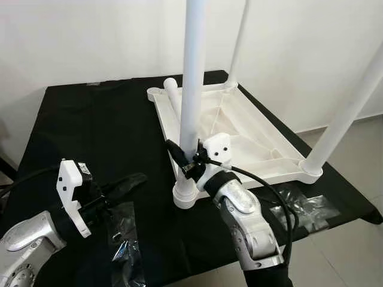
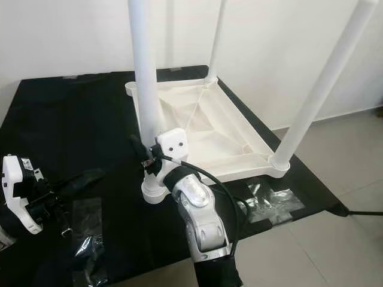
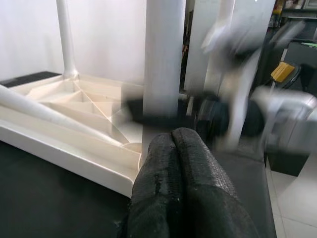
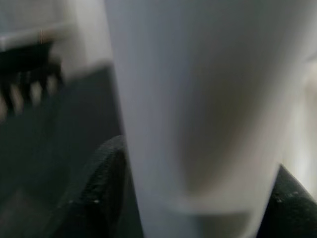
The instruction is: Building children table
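Note:
A white children's table top (image 1: 251, 128) lies upside down on a black-covered table (image 1: 90, 125). Three white legs stand upright in its corners: a near one (image 1: 192, 72), a far one (image 1: 237, 48) and a right one (image 1: 350, 113). Another leg (image 1: 173, 95) lies loose across the far left corner. My right gripper (image 1: 187, 156) is shut on the near leg just above its socket, and in the right wrist view its fingers (image 4: 94, 193) sit on either side of that leg (image 4: 198, 109). My left gripper (image 1: 136, 179) is shut and empty, raised over the cloth to the left of the same leg (image 3: 163, 59).
Crumpled clear plastic bags lie on the cloth at the front left (image 1: 122, 239) and the front right (image 1: 305, 206). A white wall (image 1: 90, 36) stands close behind the table. Tiled floor (image 1: 359, 251) shows past the table's right and front edges.

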Controlling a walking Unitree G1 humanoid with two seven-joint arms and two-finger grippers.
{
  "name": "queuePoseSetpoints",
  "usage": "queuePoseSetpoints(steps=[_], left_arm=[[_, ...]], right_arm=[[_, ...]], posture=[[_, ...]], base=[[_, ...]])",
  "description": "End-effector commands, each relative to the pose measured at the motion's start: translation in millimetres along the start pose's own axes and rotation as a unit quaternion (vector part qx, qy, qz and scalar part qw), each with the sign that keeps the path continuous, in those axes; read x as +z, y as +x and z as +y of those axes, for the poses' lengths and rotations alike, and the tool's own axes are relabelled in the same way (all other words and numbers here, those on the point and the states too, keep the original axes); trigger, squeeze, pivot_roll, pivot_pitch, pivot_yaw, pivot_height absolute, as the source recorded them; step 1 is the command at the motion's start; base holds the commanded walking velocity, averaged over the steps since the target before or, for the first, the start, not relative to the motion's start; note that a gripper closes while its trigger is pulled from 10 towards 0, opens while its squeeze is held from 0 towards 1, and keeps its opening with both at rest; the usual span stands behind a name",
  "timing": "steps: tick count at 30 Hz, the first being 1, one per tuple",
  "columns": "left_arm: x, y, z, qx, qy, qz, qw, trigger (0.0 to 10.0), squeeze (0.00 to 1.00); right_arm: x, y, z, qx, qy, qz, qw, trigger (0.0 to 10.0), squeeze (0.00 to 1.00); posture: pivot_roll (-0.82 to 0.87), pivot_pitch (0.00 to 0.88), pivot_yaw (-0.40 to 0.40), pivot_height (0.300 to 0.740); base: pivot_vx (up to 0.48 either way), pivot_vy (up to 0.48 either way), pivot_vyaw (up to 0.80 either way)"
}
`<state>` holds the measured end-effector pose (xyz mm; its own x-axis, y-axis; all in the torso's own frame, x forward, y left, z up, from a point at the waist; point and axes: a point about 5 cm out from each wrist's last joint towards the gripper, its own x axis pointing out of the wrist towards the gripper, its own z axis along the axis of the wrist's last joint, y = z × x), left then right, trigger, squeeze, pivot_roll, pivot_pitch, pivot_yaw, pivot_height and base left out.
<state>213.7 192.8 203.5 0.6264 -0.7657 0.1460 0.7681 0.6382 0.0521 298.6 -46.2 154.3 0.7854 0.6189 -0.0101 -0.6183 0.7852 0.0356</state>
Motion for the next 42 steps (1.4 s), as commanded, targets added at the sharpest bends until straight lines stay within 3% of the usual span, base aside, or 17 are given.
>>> queuePoseSetpoints(steps=[1,2,4,7,8,9,10,15,17,23,24,25,26,27,32,39,42], left_arm=[[-1.4,-2.0,0.8,0.001,0.005,0.010,1.000,10.0,0.00],[-1.4,-2.0,0.8,0.001,0.005,0.010,1.000,10.0,0.00],[-2.3,-0.7,0.8,0.002,0.005,0.010,1.000,10.0,0.00],[-2.5,-0.5,0.9,0.002,0.005,0.009,1.000,10.0,0.00],[-2.8,-0.3,1.1,0.003,0.005,0.009,1.000,10.0,0.00],[-3.1,-0.1,1.1,0.003,0.005,0.009,1.000,10.0,0.00],[-3.6,0.3,1.1,0.003,0.005,0.009,1.000,10.0,0.00],[-4.0,0.4,0.9,0.003,0.004,0.009,1.000,10.0,0.00],[-4.8,0.8,0.1,0.003,0.003,0.009,1.000,10.0,0.00],[-5.0,1.0,-0.7,0.002,0.002,0.010,1.000,10.0,0.00],[-5.0,1.0,-1.1,0.002,0.002,0.010,1.000,10.0,0.00],[-5.0,1.0,-1.1,0.002,0.002,0.010,1.000,10.0,0.00],[-5.0,0.9,-1.5,0.002,0.002,0.011,1.000,10.0,0.00],[-5.1,0.9,-1.8,0.002,0.002,0.011,1.000,10.0,0.00],[-4.8,0.8,-2.2,0.002,0.002,0.011,1.000,10.0,0.00],[-4.5,1.3,-3.2,0.003,0.001,0.010,1.000,10.0,0.00],[-4.5,1.3,-3.4,0.002,0.000,0.010,1.000,10.0,0.00]], right_arm=[[1.8,1.0,2.0,0.014,0.017,0.004,1.000,10.0,1.00],[1.8,1.0,2.0,0.014,0.017,0.004,1.000,10.0,1.00],[23.6,7.6,-11.3,0.054,0.025,-0.030,0.998,10.0,1.00],[31.7,8.4,-14.9,0.079,0.015,-0.039,0.996,10.0,1.00],[39.6,9.7,-20.7,0.108,-0.001,-0.043,0.993,10.0,0.80],[44.3,10.0,-24.6,0.126,-0.012,-0.044,0.991,10.0,0.80],[50.4,10.9,-30.0,0.153,-0.040,-0.045,0.986,10.0,0.00],[54.7,12.0,-35.7,0.185,-0.061,-0.038,0.980,10.0,0.00],[62.7,15.3,-49.4,0.246,-0.103,-0.018,0.964,10.0,0.00],[69.4,18.8,-59.5,0.273,-0.107,-0.010,0.956,10.0,0.00],[72.6,20.5,-63.1,0.283,-0.096,-0.013,0.954,7.9,0.00],[72.6,20.5,-63.1,0.283,-0.096,-0.013,0.954,7.9,0.00],[72.9,22.5,-67.6,0.285,-0.088,-0.011,0.954,2.9,0.00],[72.7,23.7,-71.3,0.289,-0.081,-0.009,0.954,0.0,0.00],[68.1,23.6,-76.6,0.294,-0.062,0.000,0.954,0.0,0.00],[62.8,21.3,-80.7,0.328,-0.043,-0.003,0.944,0.0,0.00],[64.3,20.1,-80.5,0.318,-0.043,-0.021,0.947,0.0,0.00]], posture=[[0.07,0.090,-0.031,0.740],[0.07,0.090,-0.031,0.740],[0.08,0.083,-0.035,0.740],[0.08,0.083,-0.037,0.740],[0.08,0.081,-0.039,0.740],[0.08,0.079,-0.041,0.740],[0.09,0.078,-0.044,0.740],[0.09,0.076,-0.043,0.740],[0.10,0.073,-0.041,0.740],[0.10,0.071,-0.041,0.740],[0.10,0.071,-0.040,0.740],[0.10,0.071,-0.040,0.740],[0.11,0.071,-0.043,0.740],[0.11,0.071,-0.043,0.740],[0.11,0.074,-0.045,0.740],[0.09,0.082,-0.048,0.740],[0.09,0.083,-0.043,0.740]], base=[[0.000,0.000,0.00],[0.000,0.000,0.00],[0.000,0.000,0.00],[0.000,0.000,0.00],[0.000,0.000,0.00],[0.000,0.000,0.00],[0.000,0.000,0.00],[0.000,0.000,0.00],[0.000,0.000,0.00],[0.000,0.000,0.00],[0.000,0.000,0.00],[0.000,0.000,0.00],[0.000,0.000,0.00],[0.000,0.000,0.00],[0.000,0.000,0.00],[0.000,0.000,0.00],[0.000,0.000,0.00]])
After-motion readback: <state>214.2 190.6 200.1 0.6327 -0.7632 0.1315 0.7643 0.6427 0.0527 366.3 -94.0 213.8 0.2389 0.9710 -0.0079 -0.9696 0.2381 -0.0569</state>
